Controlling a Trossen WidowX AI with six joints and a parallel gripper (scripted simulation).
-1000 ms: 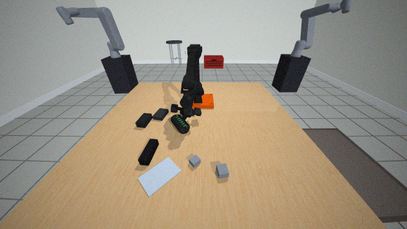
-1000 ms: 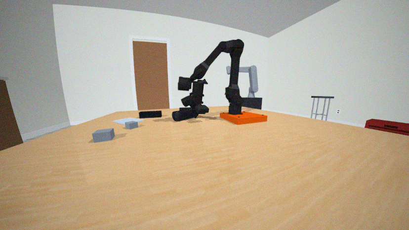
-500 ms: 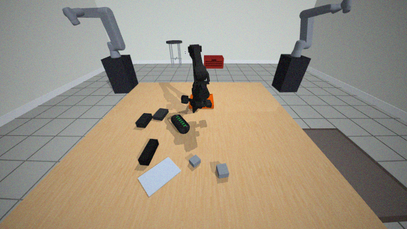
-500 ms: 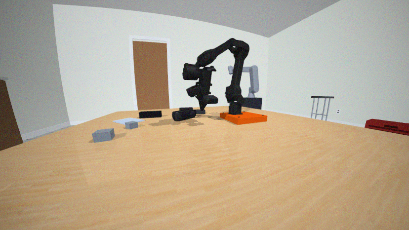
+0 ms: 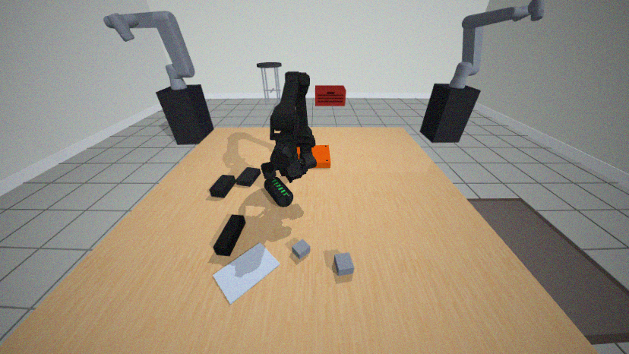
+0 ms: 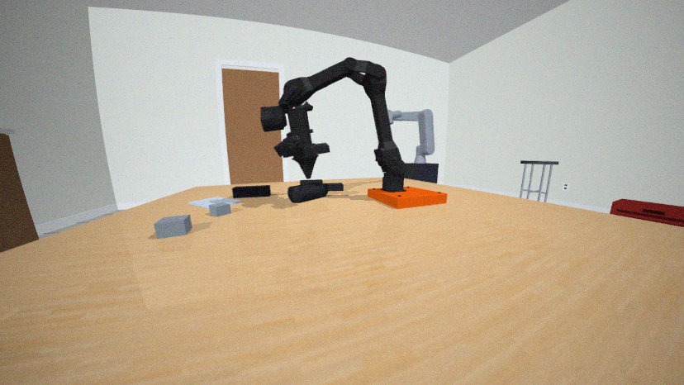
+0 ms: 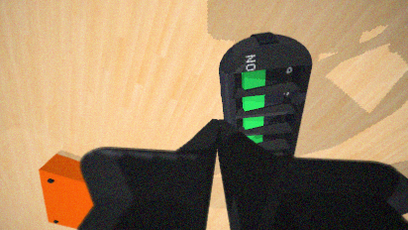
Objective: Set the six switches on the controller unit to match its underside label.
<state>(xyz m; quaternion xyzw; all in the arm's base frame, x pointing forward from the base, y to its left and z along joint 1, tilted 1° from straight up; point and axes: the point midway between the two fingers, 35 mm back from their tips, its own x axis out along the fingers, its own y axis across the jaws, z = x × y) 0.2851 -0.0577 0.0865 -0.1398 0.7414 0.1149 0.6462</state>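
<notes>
The dark grey controller unit [image 5: 285, 200] [image 6: 301, 194] [image 7: 277, 55] lies on the bench with its switches facing up. Its label side is hidden. In the wrist view, several green switch ends show in a row beside the white ON mark, with dark parts to their right. The lower part of the row is hidden behind the fingers. My gripper [image 6: 307, 177] [image 7: 217, 125] is shut and empty, pointing down. Its tips are a little above the unit in the exterior view. They overlap the unit's lower end in the wrist view.
Two dark modules [image 5: 222, 185] [image 5: 248, 176] lie left of the unit. A long black block [image 5: 229, 235] [image 6: 251, 192], a pale sheet [image 5: 233, 286] [image 6: 201, 203] and two grey blocks [image 5: 301, 248] [image 5: 343, 263] lie nearer the top camera. The orange arm base [image 5: 322, 158] [image 6: 416, 197] [image 7: 69, 198] stands behind.
</notes>
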